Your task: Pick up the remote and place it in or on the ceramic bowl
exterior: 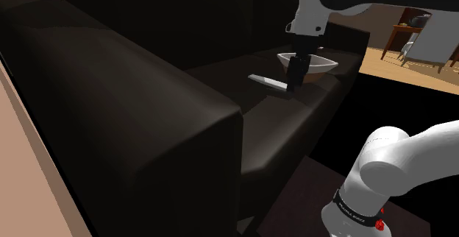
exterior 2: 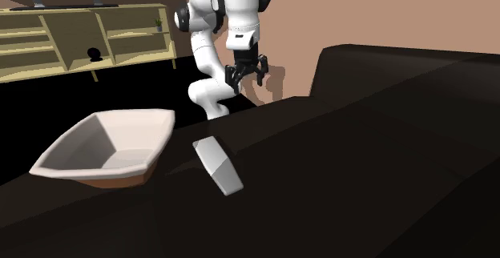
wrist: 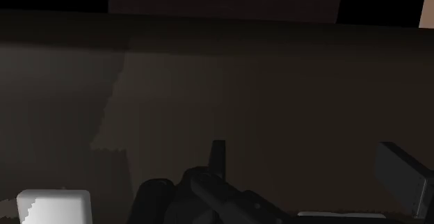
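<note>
1. We note the hand [exterior 2: 247, 78] released: fingers apart, nothing between them, raised over the dark sofa [exterior: 147, 110].
2. The remote [exterior: 268, 82], pale grey, lies flat on the sofa, just beside the hand toward the shoulder view's left.
3. Its long axis runs roughly across that view, one end toward the hand. We judge the fingers should close across the narrow width.
4. The white angular bowl [exterior 2: 104, 148] sits near the remote, not touching.
5. Beyond are pale shelving [exterior 2: 80, 40] and a pinkish wall [exterior 2: 360, 16].

Near-black sofa [exterior: 132, 114], pale grey remote [exterior 2: 218, 165], white bowl [exterior 2: 78, 147] with brownish underside, white arm [exterior 2: 205, 56], black hand [exterior 2: 247, 80], pale yellow shelving [exterior 2: 72, 14]
</note>
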